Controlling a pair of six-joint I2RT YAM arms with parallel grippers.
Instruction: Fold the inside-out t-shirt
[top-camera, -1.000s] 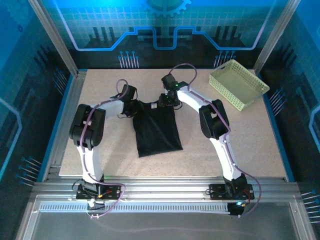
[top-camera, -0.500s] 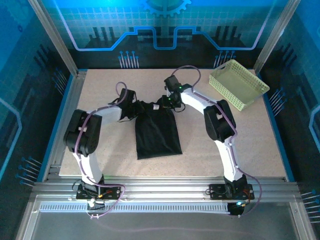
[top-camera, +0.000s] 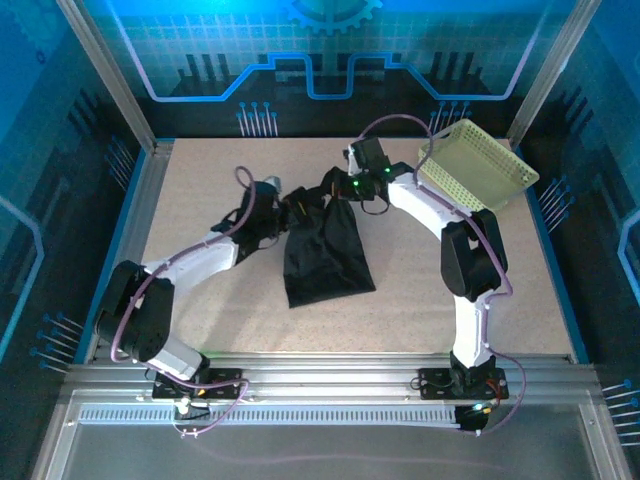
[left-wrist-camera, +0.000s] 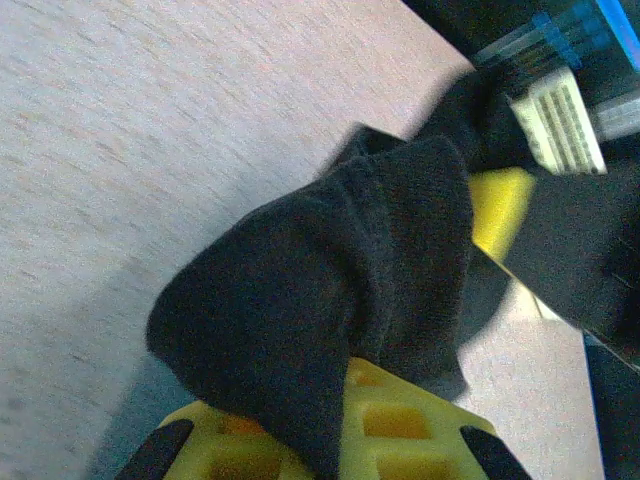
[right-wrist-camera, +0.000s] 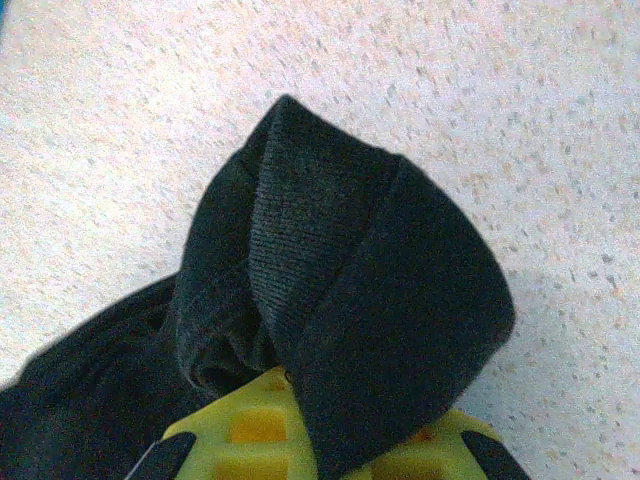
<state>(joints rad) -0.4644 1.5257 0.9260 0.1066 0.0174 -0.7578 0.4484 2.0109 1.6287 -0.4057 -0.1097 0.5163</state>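
Observation:
The inside-out t-shirt (top-camera: 325, 258) is a black, narrow folded bundle in mid-table, its far end bunched and raised. My left gripper (top-camera: 292, 206) is shut on the far-left corner. My right gripper (top-camera: 336, 190) is shut on the far-right corner, a short way from the left one. In the left wrist view a fold of black t-shirt (left-wrist-camera: 330, 290) hangs over the yellow pads (left-wrist-camera: 400, 425). In the right wrist view a thick roll of t-shirt (right-wrist-camera: 350, 290) is pinched between the yellow pads (right-wrist-camera: 250, 430). The near hem lies flat on the table.
A pale yellow-green lattice basket (top-camera: 476, 166) stands at the far right corner, close behind the right arm's forearm. Speckled tabletop (top-camera: 200, 170) shows around the shirt. Metal frame posts and rails border the table.
Both grippers have closed on the shirt's far corners and moved away and to the right, lifting and bunching the far edge. The shirt has shifted slightly right.

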